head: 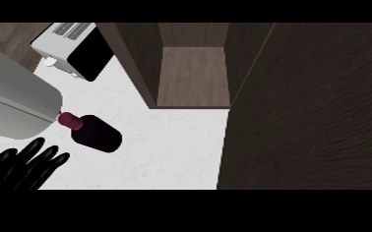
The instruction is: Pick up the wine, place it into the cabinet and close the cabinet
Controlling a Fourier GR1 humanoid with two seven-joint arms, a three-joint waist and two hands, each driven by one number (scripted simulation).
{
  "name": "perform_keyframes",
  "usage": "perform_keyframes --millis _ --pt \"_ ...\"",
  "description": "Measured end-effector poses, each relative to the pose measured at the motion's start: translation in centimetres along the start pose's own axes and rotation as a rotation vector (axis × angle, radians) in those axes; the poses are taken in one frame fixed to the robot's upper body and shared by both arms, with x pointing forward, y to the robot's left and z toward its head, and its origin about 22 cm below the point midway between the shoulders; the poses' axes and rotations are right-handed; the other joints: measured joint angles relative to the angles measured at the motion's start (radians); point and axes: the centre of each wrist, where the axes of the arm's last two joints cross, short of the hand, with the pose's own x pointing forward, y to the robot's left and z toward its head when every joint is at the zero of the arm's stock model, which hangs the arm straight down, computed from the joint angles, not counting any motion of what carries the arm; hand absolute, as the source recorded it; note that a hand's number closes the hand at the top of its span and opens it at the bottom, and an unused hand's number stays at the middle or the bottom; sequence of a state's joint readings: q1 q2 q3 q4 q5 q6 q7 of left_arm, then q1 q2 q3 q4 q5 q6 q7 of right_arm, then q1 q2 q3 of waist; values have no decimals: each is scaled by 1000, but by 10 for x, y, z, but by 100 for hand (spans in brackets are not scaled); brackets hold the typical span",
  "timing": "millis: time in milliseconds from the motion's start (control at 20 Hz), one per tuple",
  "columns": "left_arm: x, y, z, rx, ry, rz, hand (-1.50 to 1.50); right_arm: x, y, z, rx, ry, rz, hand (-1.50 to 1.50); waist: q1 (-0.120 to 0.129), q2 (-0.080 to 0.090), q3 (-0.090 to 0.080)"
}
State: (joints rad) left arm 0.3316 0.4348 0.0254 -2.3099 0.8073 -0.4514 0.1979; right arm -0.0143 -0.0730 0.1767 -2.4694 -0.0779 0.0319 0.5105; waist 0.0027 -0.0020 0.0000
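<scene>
The wine bottle (93, 132) stands on the white tabletop (170, 147), dark-bodied with a red cap, well short of the open cabinet (193, 73) and off to its left. The cabinet's door (305, 108) swings wide to the right of the bare wooden shelf. Below the bottle and just left of it, the left hand (27, 164) shows black fingers (51, 161) straight and released, touching nothing. A white toaster (73, 49) sits left of the cabinet, above the bottle.

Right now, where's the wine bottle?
In the head view the wine bottle stands on the white counter at lower left, just above the left hand, with the open cabinet up to its right.
</scene>
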Motion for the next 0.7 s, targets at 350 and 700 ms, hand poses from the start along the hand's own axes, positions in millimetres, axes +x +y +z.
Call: perform_keyframes --millis 350,700 --pt "0 23 -2 68 -57 -33 -150 3 -1 -3 1 -1 12 -150 -3 1 0" --pt "-12 60 -5 147 -50 -70 -150 8 2 -5 0 1 11 -150 -6 1 0"
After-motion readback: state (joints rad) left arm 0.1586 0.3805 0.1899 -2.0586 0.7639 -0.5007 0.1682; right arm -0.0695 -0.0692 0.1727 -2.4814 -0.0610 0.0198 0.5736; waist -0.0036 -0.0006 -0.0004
